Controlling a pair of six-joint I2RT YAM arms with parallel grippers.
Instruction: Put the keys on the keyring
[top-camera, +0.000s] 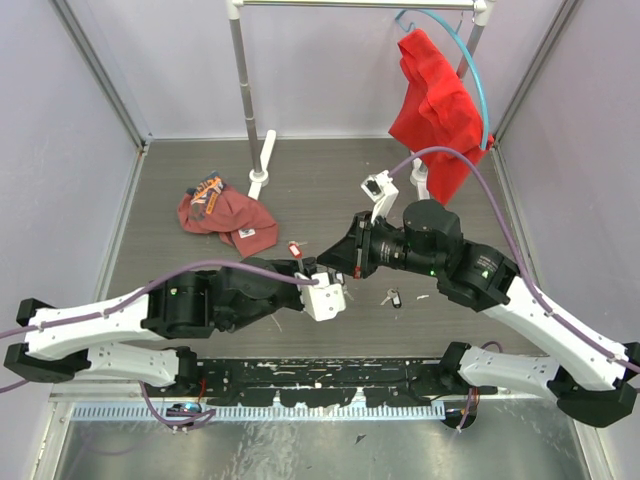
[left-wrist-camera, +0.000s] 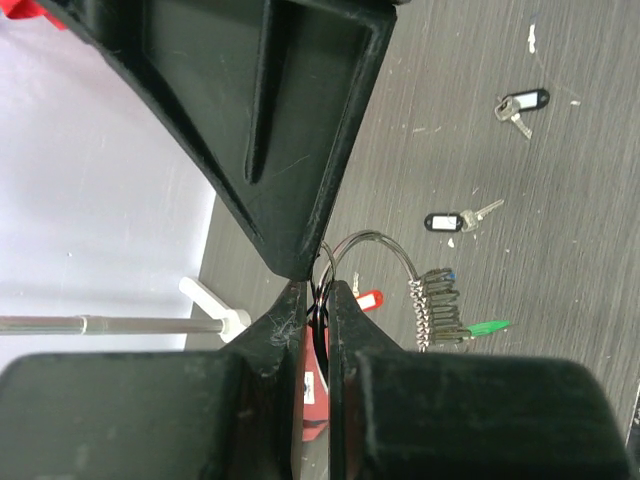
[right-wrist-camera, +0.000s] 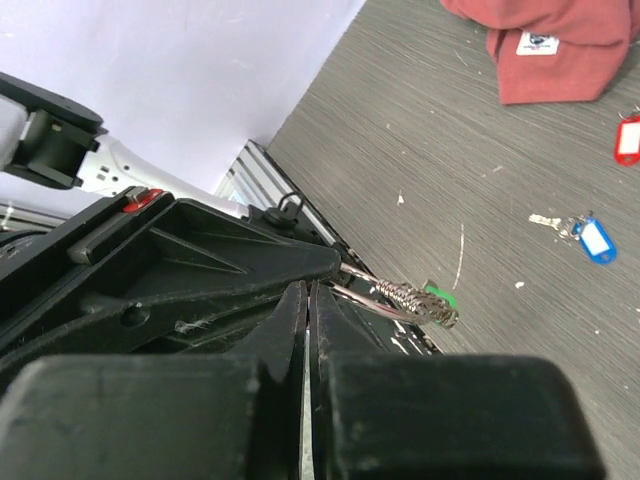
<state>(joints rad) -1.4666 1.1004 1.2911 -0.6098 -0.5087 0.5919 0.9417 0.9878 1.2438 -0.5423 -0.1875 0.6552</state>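
My left gripper (left-wrist-camera: 318, 290) is shut on the keyring (left-wrist-camera: 378, 240), a thin wire loop that curves out past its tips. Several keys (left-wrist-camera: 440, 310) hang stacked on the ring, with a green tag (left-wrist-camera: 490, 326) sticking out; the same bunch of keys (right-wrist-camera: 415, 298) shows in the right wrist view. My right gripper (right-wrist-camera: 308, 290) is shut, its tips right against the left gripper's tips and the ring; I cannot tell whether it pinches the wire. Loose on the table lie two black-tagged keys (left-wrist-camera: 445, 221) (left-wrist-camera: 525, 103), a blue-tagged key (right-wrist-camera: 592, 238) and a red tag (right-wrist-camera: 629, 138). From above, both grippers (top-camera: 337, 272) meet mid-table.
A red cap (top-camera: 225, 215) lies at the back left. A red cloth (top-camera: 435, 110) hangs from a blue hoop hanger (top-camera: 478, 70) on the rack, whose pole (top-camera: 243, 90) and white feet stand at the back. Pale lilac walls close in both sides.
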